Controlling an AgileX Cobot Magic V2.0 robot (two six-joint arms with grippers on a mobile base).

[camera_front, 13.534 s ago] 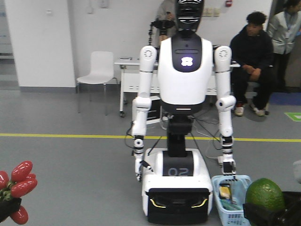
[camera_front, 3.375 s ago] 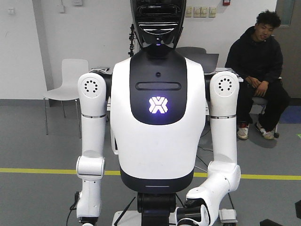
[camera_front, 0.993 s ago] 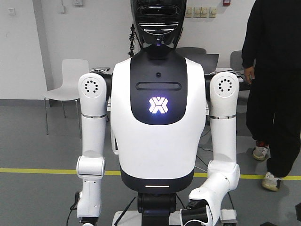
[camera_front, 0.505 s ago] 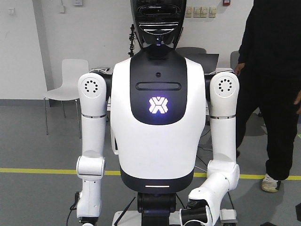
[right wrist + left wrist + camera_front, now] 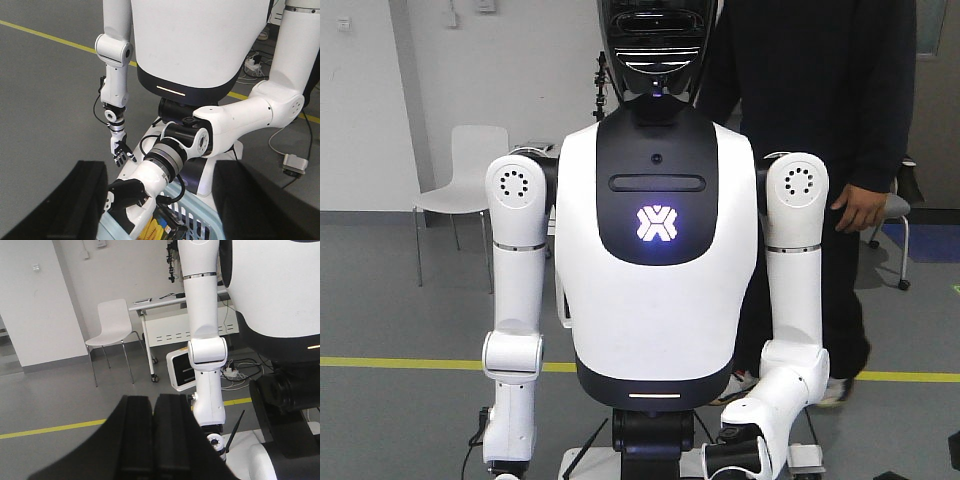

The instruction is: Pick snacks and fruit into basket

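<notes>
Left tool point(image 5: 154, 437) pads together; right tool point(image 5: 160, 200) spread wide

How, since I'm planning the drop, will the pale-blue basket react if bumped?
The basket looks like thin slotted plastic, so probably light and slightly flexible. The humanoid's hand grips its rim, so it would likely tilt or swing rather than slide.

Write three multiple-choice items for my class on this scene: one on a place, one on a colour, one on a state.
1. Where is the basket? A in the humanoid's hand B on a shelf C on a cart
2. The floor line is: A red B yellow C blue
3. The left gripper is: A shut B wide open C gripping fruit

Answers: 1 A, the hand grips the basket's rim. 2 B, the stripe shows yellow. 3 A, its pads touch with nothing between.
</notes>
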